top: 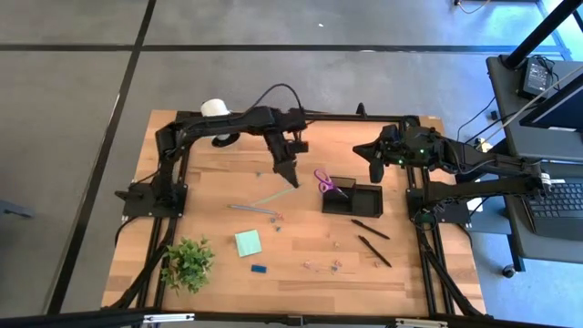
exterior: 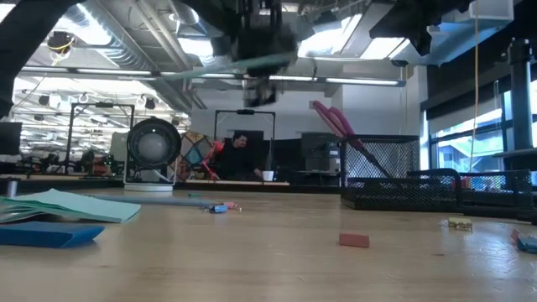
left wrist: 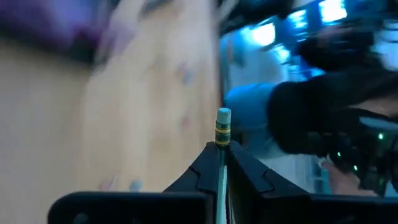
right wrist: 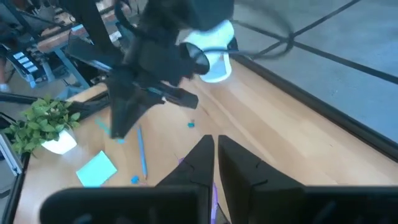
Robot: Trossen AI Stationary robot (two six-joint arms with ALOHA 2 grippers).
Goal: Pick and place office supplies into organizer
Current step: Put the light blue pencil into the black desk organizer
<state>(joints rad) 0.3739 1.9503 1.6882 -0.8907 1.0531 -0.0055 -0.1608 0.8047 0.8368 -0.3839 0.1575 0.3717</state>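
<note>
Aloft, left gripper (top: 291,177) clamped on thin grey-green pencil (top: 267,198), yellow-banded eraser tip; right gripper (top: 375,169) together.

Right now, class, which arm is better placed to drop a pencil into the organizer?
Left: its hand is shut on the green pencil, lifted off the table beside the organizer. The right hand hangs by the organizer's far side, holding nothing.

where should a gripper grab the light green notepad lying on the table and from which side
The light green notepad lies flat with nothing on it, so probably come straight down and close the jaws across two opposite edges at its middle. The blue block and plant sit apart, leaving its sides free. It looks thin, so the jaws must reach table level.
</note>
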